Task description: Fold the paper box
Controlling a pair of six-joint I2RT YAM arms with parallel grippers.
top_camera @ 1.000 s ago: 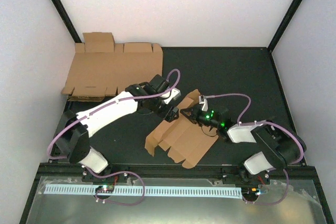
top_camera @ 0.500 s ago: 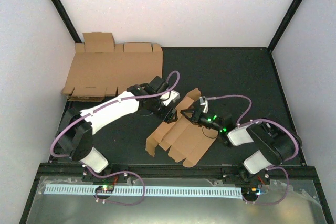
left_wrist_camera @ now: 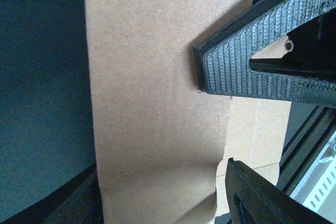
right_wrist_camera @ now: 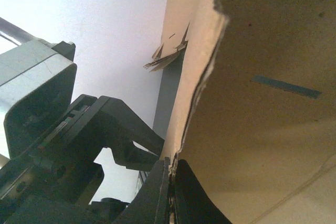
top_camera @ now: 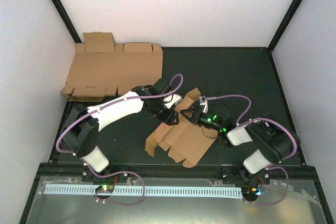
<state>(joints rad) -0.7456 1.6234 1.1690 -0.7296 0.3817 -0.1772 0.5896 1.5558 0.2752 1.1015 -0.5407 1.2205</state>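
The paper box (top_camera: 181, 139) is a brown die-cut piece lying mostly flat at mid-table, with its far flap (top_camera: 190, 99) raised. My right gripper (top_camera: 188, 115) is shut on the edge of that raised flap; the right wrist view shows the cardboard edge (right_wrist_camera: 197, 93) pinched between the closed jaws of the gripper (right_wrist_camera: 171, 177). My left gripper (top_camera: 170, 114) is open at the flap's left side. In the left wrist view the cardboard panel (left_wrist_camera: 152, 93) fills the gap of the gripper (left_wrist_camera: 163, 195), and a ribbed finger of the right gripper (left_wrist_camera: 247, 66) presses on it from the right.
Larger flat brown cardboard sheets (top_camera: 113, 72) lie at the back left against the wall. White walls enclose the black table (top_camera: 236, 77) on three sides. The left arm's body (right_wrist_camera: 79, 145) looms close in the right wrist view.
My left arm has shifted a little lower and nearer, closing in on the raised flap. My right gripper has stayed almost still while keeping hold of the flap.
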